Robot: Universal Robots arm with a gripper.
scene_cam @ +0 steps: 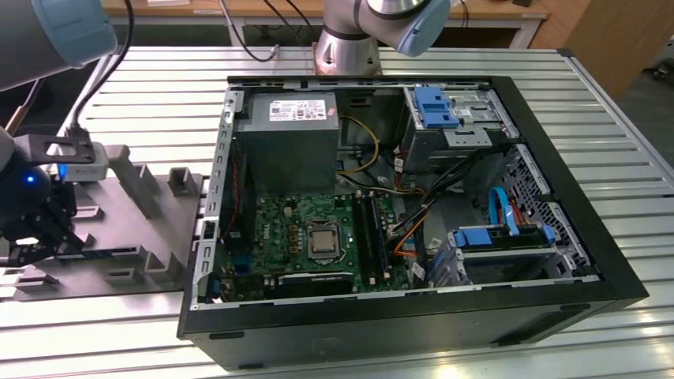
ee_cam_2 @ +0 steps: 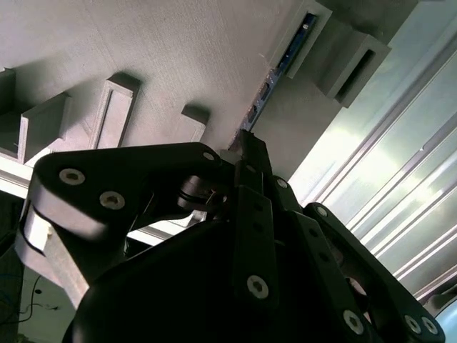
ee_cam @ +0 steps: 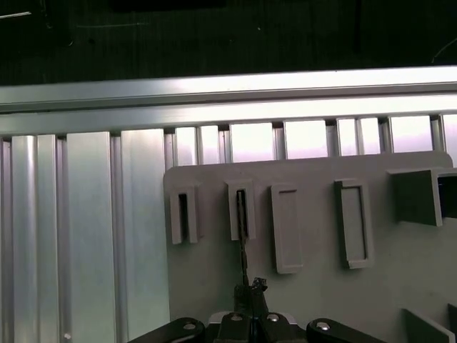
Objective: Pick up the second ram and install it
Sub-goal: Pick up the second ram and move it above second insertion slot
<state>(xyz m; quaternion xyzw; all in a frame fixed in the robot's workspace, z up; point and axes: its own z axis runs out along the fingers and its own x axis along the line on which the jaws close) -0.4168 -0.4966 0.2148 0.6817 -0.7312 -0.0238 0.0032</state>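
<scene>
Exterior view first: my arm [scene_cam: 53,31] sweeps in from the top corner on the exterior view's left and drops its wrist low. The claw [scene_cam: 31,249] points down over the grey fixture [scene_cam: 147,229] on the slatted tabletop [scene_cam: 137,103]. The open computer case [scene_cam: 589,260] sits just beside that fixture, toward the exterior view's right.

Over to the second wrist view, and I'm looking along the black linkages to the claw [ee_cam_2: 246,143]. Its tips are drawn together to a point, clenched on the second ram [ee_cam_2: 289,61]. The stick stands on its thin edge, with a blue-green edge showing. Its long axis runs straight away from the fingertips along the fixture plate [ee_cam_2: 178,50], and its far end sits in a raised bracket. The ribbed tabletop [ee_cam_2: 400,164] gleams beyond.

First wrist view now: the claw [ee_cam: 249,289] pinches close on either side of the ram [ee_cam: 243,243], which I see edge-on as one thin dark line. It points away from the tips into a slotted bracket [ee_cam: 233,211], near the fixture's [ee_cam: 314,300] edge. Past that edge lies the tabletop [ee_cam: 93,236].
</scene>
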